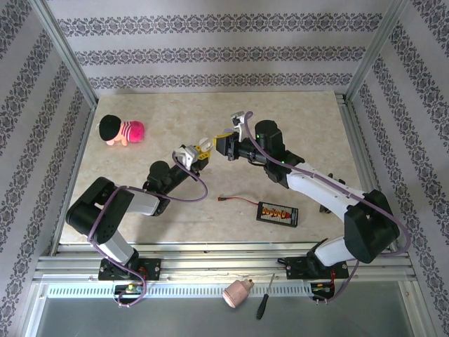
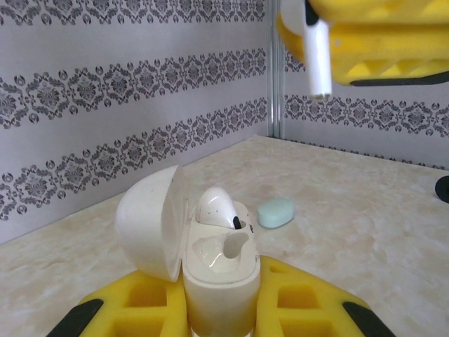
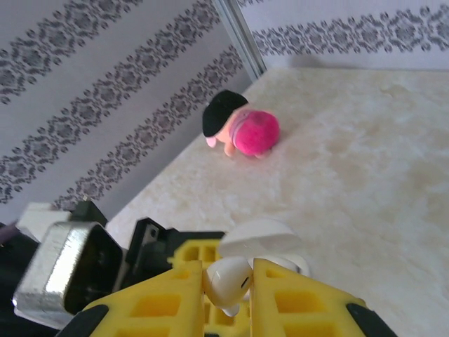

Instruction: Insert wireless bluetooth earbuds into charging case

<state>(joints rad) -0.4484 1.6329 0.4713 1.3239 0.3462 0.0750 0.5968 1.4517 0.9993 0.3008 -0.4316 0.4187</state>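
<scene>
My left gripper (image 2: pixel 221 289) is shut on a white charging case (image 2: pixel 219 281), held upright with its lid (image 2: pixel 149 221) swung open to the left. One white earbud (image 2: pixel 214 206) sits in the far slot, and the near slot (image 2: pixel 237 246) is empty. Above and to the right, my right gripper (image 3: pixel 229 282) is shut on a second white earbud (image 3: pixel 226 283), whose stem (image 2: pixel 317 60) points down. From above, the left gripper (image 1: pixel 193 158) and the right gripper (image 1: pixel 219 144) meet mid-table over the case (image 1: pixel 205 145).
A pale green oval case (image 2: pixel 276 213) lies on the table beyond the white case. A pink and black plush toy (image 1: pixel 123 130) sits at the back left. A black battery pack (image 1: pixel 278 213) with a red wire lies front right. A pink bottle (image 1: pixel 237 292) and a screwdriver (image 1: pixel 264 298) rest on the front rail.
</scene>
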